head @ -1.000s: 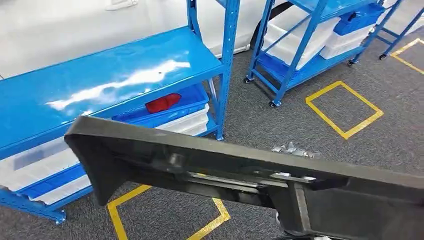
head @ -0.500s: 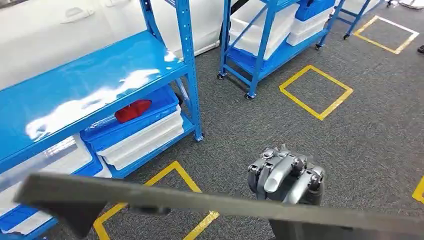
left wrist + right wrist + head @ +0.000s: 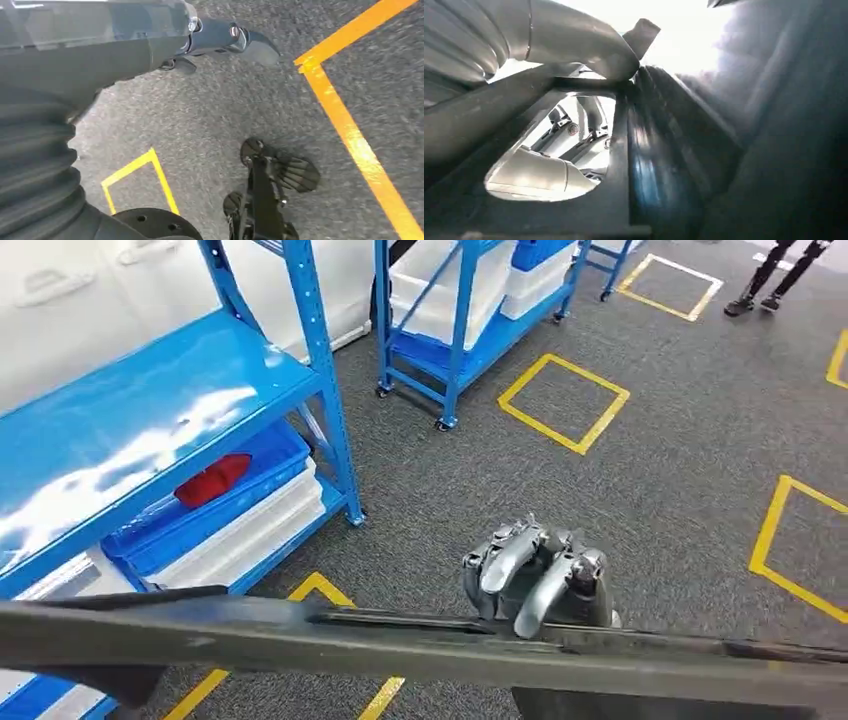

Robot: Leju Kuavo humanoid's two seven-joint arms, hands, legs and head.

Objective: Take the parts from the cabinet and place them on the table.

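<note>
grey carpet (image 3: 650, 490), yellow floor squares (image 3: 563, 403), blue shelving (image 3: 300, 330)

Grey carpeted floor (image 3: 690, 440) is marked with yellow tape squares (image 3: 563, 402). A red object (image 3: 211, 480) is held in a blue plastic bin (image 3: 265, 495). A person's legs (image 3: 775, 275) are seen far off.

Warehouse floor — blue shelving racks (image 3: 320, 370), stacked bins (image 3: 240, 530), yellow floor markings (image 3: 563, 403)

Matt black plastic part (image 3: 400, 640), glossy blue metal shelf (image 3: 130, 430), rough grey carpet (image 3: 650, 490)
</note>
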